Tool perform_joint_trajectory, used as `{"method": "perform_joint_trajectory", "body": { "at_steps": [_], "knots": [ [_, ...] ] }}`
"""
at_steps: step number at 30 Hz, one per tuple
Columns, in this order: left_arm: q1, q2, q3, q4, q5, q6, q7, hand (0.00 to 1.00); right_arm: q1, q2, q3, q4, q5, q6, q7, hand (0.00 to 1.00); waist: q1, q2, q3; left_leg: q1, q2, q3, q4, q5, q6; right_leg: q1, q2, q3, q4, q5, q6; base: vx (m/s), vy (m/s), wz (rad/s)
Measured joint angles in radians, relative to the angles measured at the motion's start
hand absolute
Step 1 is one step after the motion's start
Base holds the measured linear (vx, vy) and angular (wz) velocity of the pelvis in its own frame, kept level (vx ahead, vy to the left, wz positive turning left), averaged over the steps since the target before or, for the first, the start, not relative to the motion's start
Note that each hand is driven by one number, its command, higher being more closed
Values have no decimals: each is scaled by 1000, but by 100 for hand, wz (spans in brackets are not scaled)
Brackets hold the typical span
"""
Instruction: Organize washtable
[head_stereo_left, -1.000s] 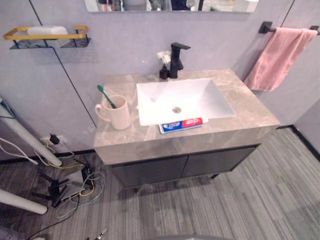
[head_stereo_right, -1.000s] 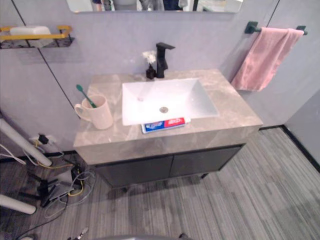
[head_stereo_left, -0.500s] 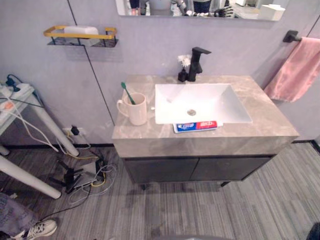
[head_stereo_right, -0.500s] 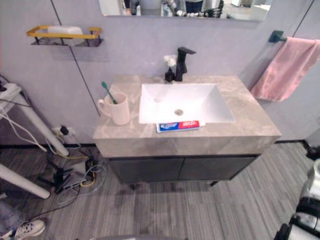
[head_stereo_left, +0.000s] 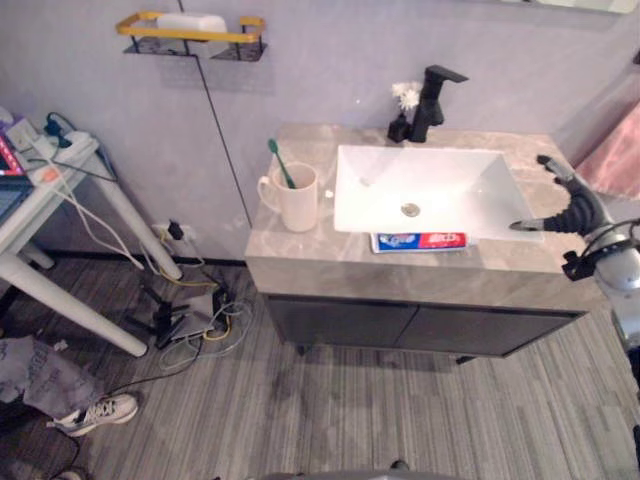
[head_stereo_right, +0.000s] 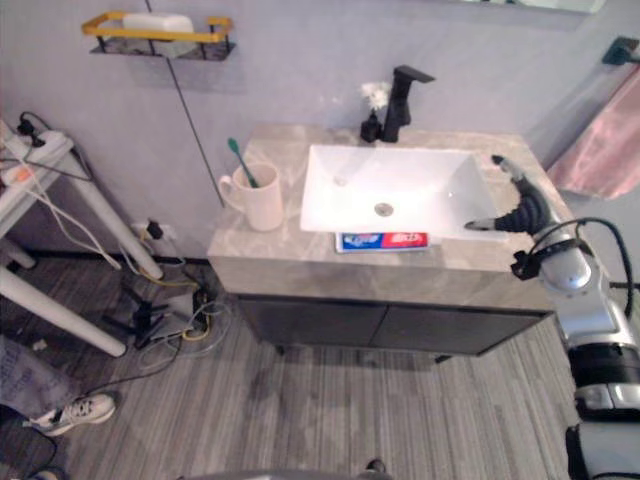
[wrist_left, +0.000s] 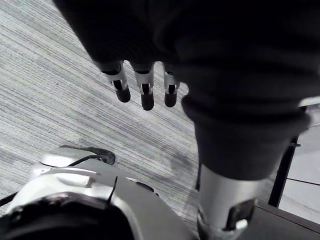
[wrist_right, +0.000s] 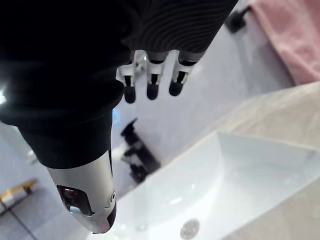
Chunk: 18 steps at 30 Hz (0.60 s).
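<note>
The right hand (head_stereo_right: 522, 208) hangs released, fingers straight and thumb spread, over the edge of the tabletop (head_stereo_left: 300, 250), right beside the white sink (head_stereo_left: 360, 195). The toothpaste tube (head_stereo_left: 420, 241) lies flat along the sink's front rim, near that hand's thumb. Across the sink from the hand stands the cream mug (head_stereo_left: 298, 205) with a green toothbrush (head_stereo_left: 277, 162) leaning in it, beyond that a gold-railed wall shelf (head_stereo_left: 140, 24) carries a white soap bar (head_stereo_left: 190, 21), and the left hand (wrist_left: 146, 95) dangles relaxed, fingers straight, over the striped floor (wrist_left: 50, 75).
</note>
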Motion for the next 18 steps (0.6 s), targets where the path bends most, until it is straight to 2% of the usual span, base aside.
{"method": "perform_joint_trajectory", "body": {
  "at_steps": [2,3,6,8,12,18],
  "knots": [
    [1,3,-20,-3,-1,-1,0,0,-23,-18,52,3,0,-5,22,0,1,-3,12,-9,-4,-10,0,5,9,-3,-2,-13,-2,17,-1,-29,-4,15],
    [2,7,-31,-6,-1,-1,0,0,-41,-19,75,5,0,-7,29,0,0,7,15,-13,-5,-16,0,8,13,-1,-2,-20,-11,34,-3,-62,6,10],
    [2,14,-36,-16,-1,-1,-1,0,-69,-27,131,7,0,-10,59,0,8,-6,30,-19,-9,-21,0,13,21,-3,-3,-40,-15,54,-14,-80,0,6],
    [-1,16,-46,-20,-2,-3,0,0,-80,-41,179,6,0,-19,76,0,26,-17,38,-20,-15,-21,0,16,26,-5,-8,-47,-15,58,-13,-77,-3,1],
    [-3,22,-71,-18,-2,-3,0,0,-112,-53,241,6,-11,-21,99,0,35,-18,41,-46,-21,-25,0,27,34,-27,-12,-61,-15,68,-26,-83,-14,5],
    [-4,23,-73,-19,-4,-4,0,0,-154,-72,311,6,-28,-22,113,0,51,-21,59,-63,-22,-31,-4,47,32,-42,-12,-66,-15,70,-25,-76,-37,1]
  ]
}}
